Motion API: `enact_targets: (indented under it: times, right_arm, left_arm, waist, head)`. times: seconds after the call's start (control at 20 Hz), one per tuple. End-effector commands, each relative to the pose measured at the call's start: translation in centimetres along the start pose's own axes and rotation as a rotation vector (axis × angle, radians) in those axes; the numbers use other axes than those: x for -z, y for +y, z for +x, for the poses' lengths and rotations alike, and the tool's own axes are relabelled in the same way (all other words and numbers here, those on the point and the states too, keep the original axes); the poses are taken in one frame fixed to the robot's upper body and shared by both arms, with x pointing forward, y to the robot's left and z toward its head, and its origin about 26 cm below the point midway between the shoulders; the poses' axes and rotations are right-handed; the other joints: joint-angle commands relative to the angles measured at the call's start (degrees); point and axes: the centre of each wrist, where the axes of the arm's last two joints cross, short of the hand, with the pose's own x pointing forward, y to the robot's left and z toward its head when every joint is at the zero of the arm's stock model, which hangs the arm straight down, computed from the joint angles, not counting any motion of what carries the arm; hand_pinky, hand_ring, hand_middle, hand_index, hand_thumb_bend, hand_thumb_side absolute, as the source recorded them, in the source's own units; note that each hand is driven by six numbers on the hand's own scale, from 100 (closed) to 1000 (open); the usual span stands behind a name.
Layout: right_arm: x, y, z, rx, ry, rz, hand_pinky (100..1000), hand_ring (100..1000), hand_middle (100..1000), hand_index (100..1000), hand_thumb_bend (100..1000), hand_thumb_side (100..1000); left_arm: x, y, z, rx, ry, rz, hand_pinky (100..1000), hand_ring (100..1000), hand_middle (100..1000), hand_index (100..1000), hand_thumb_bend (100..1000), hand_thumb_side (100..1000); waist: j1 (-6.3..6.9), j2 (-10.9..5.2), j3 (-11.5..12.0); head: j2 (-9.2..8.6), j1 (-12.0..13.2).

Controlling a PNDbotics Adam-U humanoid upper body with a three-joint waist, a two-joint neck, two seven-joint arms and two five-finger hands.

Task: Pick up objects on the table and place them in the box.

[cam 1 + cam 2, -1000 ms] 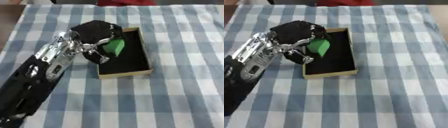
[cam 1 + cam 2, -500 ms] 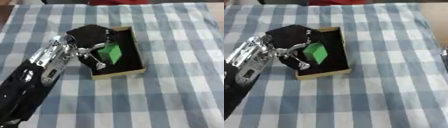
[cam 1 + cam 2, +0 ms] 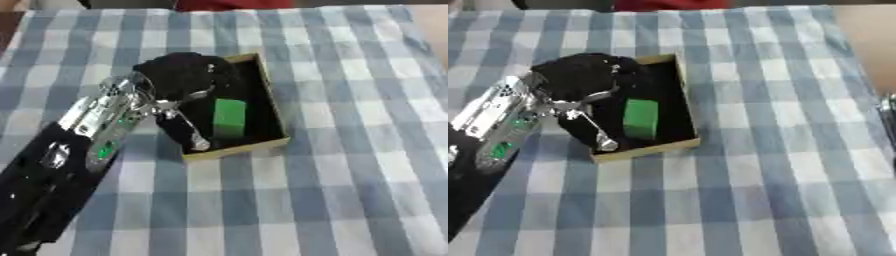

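Observation:
A shallow tan box [image 3: 238, 149] with a black inside lies on the checked cloth, left of the middle. A green block [image 3: 230, 117] rests on the box floor, near its middle. My left hand [image 3: 178, 76] comes in from the lower left and hovers over the box's left half. Its fingers are spread and one finger [image 3: 187, 133] points down along the left wall, beside the block and apart from it. The hand hides the box's far left corner. A silver sliver of my right hand [image 3: 889, 113] shows at the right edge.
A blue and white checked cloth [image 3: 350, 190] covers the table. Something red [image 3: 229, 4] shows at the far edge. My left forearm [image 3: 83, 135] lies across the lower left of the cloth.
The green block was held up between my left hand's fingers; it now lies on the box floor and the fingers have come off it. The camera has also shifted.

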Motion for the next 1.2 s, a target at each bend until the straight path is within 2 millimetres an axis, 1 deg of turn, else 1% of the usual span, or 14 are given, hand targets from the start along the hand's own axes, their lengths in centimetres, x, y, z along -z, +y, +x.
enact_targets:
  times: [0.05,0.1,0.2,0.3,0.4,0.5,0.55,0.6,0.8,0.95,1.2]
  right_arm:
    - [0.7,-0.4,0.4,0.003,-0.030,-0.015,780,735,747,790,100,1000]
    - [0.7,-0.4,0.4,0.002,-0.030,-0.015,780,735,747,790,100,1000]
    - [0.7,-0.4,0.4,-0.003,-0.031,-0.014,781,736,747,790,100,1000]
    - [0.6,-0.5,0.3,-0.010,-0.033,-0.014,781,736,748,790,100,1000]
    - [0.6,-0.6,0.2,-0.017,-0.034,-0.015,781,736,748,790,100,1000]
    - [0.6,-0.7,0.1,-0.023,-0.037,-0.016,781,737,749,791,100,1000]
    - [0.6,-0.7,0.1,-0.027,-0.039,-0.018,781,737,749,791,100,1000]
    - [0.6,-0.8,0.1,-0.030,-0.040,-0.019,781,737,749,791,100,1000]
    - [0.6,-0.9,-0.1,-0.042,-0.044,-0.023,782,738,750,791,100,1000]
    - [0.7,-1.0,-0.1,-0.047,-0.049,-0.023,783,738,751,792,100,1000]
    - [0.7,-1.0,-0.1,-0.049,-0.052,-0.026,782,739,751,792,100,1000]
  left_arm:
    - [-0.6,1.6,-0.2,0.005,0.023,0.090,857,968,917,959,505,452]
    - [-0.8,1.9,-0.2,-0.002,0.023,0.111,851,961,904,948,421,432]
    - [-1.7,3.2,-0.1,-0.024,0.015,0.186,843,949,890,933,349,435]
    - [-3.2,4.8,0.1,-0.056,-0.006,0.266,838,937,880,929,280,478]
    - [-5.3,6.4,0.4,-0.113,-0.040,0.338,835,930,875,928,239,514]
    - [-7.8,7.8,0.5,-0.164,-0.061,0.397,828,920,866,923,215,541]
    - [-9.2,8.3,0.5,-0.190,-0.062,0.421,825,917,863,922,181,566]
    - [-10.2,8.5,0.3,-0.218,-0.061,0.435,825,917,863,922,210,543]
    - [-13.1,7.4,-1.8,-0.316,-0.010,0.478,813,898,846,920,205,567]
    - [-15.0,6.0,-3.2,-0.375,0.035,0.516,813,890,842,921,199,551]
    - [-17.8,3.3,-4.6,-0.443,0.082,0.573,805,874,831,921,191,518]
  waist:
    - [-0.06,-1.63,-0.09]
    - [-0.04,-1.69,-0.08]
    - [0.08,-1.95,0.03]
    - [0.24,-2.21,0.24]
    - [0.41,-2.47,0.49]
    - [0.53,-2.71,0.81]
    - [0.60,-2.84,1.06]
    - [0.64,-2.96,1.24]
    - [0.67,-3.62,2.43]
    - [0.53,-4.03,3.18]
    - [0.26,-4.24,4.22]
  head:
    - [-0.48,-0.07]
    - [-0.45,-0.11]
    - [-0.15,-0.39]
    - [0.26,-0.65]
    - [0.63,-1.06]
    - [1.02,-1.56]
    - [1.27,-1.87]
    - [1.46,-2.07]
    - [1.70,-3.04]
    - [1.44,-3.57]
    - [0.75,-4.10]
